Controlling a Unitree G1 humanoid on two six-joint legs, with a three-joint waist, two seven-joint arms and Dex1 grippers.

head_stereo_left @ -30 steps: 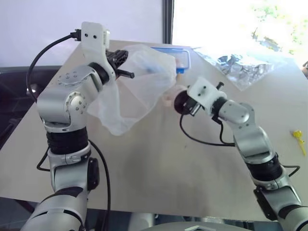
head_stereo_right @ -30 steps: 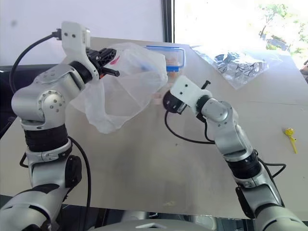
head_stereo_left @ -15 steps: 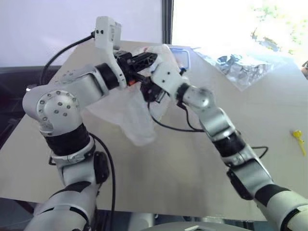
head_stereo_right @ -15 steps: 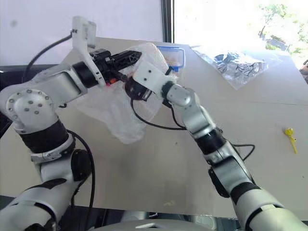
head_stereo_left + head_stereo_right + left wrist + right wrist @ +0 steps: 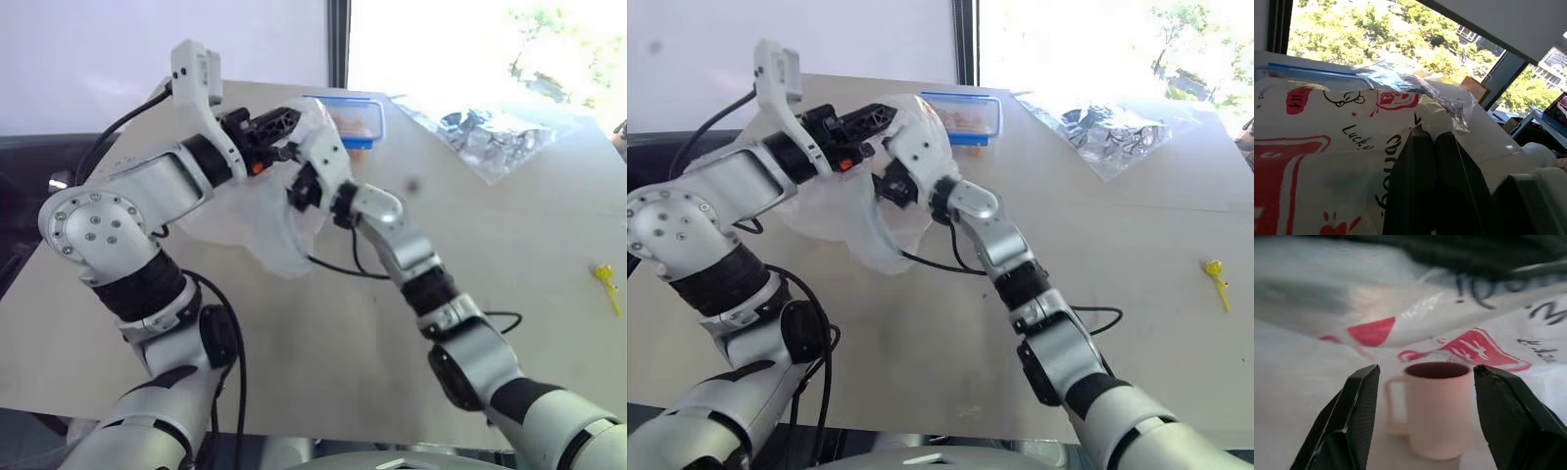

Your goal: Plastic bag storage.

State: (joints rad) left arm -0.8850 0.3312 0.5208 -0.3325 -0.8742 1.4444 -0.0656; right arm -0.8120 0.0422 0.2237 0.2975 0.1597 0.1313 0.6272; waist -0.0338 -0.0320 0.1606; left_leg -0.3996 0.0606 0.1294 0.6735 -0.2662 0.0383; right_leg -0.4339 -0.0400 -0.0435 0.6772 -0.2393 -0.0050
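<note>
The plastic bag (image 5: 263, 223), thin white with red print, hangs over the table from my left gripper (image 5: 291, 117), which is shut on its upper edge. In the left wrist view the two black fingers (image 5: 1422, 181) lie pressed together on the printed film (image 5: 1327, 161). My right gripper (image 5: 1425, 368) is raised close against the bag's right side, just below the left one (image 5: 890, 188). Its fingers stand wide open. A pink mug (image 5: 1437, 411) is inside the bag between them, apart from both pads.
A blue-lidded box (image 5: 355, 117) sits at the far edge of the beige table (image 5: 323, 343), behind the bag. A clear bag of silvery contents (image 5: 500, 135) lies at the back right. A small yellow object (image 5: 608, 282) lies near the right edge.
My right arm has swung left from the table's middle up against the bag. My left gripper has rolled and moved right a little, and the bag now hangs more bunched.
</note>
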